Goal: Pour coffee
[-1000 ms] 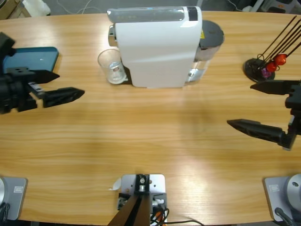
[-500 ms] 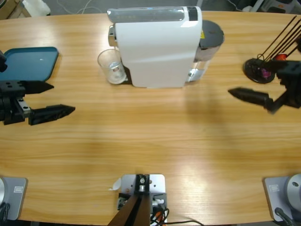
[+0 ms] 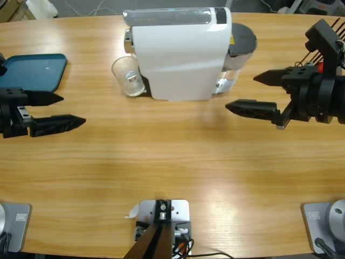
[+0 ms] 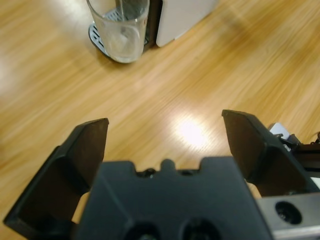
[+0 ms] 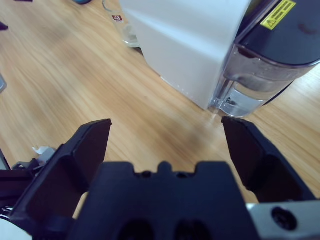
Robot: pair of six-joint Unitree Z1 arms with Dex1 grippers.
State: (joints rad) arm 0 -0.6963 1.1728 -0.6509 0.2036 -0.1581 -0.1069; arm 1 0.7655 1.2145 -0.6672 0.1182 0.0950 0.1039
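Two black grippers are showing above the wooden table.
The left gripper (image 3: 67,110) is showing matte black tapered jaws on a blocky body with round screw holes; the right gripper (image 3: 245,91) is showing the same black pointed jaws, with a silver-grey plate at its body's 5 o'clock corner.

Markings: none readable

A yellow warning sticker (image 5: 278,14) with a black triangle sign and lines of small print sits on the dark lid of the water tank (image 5: 260,75) behind the white coffee machine (image 5: 185,45); its wording is too small to read, and from above it shows only as a yellow sliver (image 3: 232,39) at the machine's edge. A small red label (image 5: 117,18) stands on the glass (image 5: 125,27) beside the machine, its lettering likewise illegible. No brand name or number can be made out on the machine, the tray or the table.
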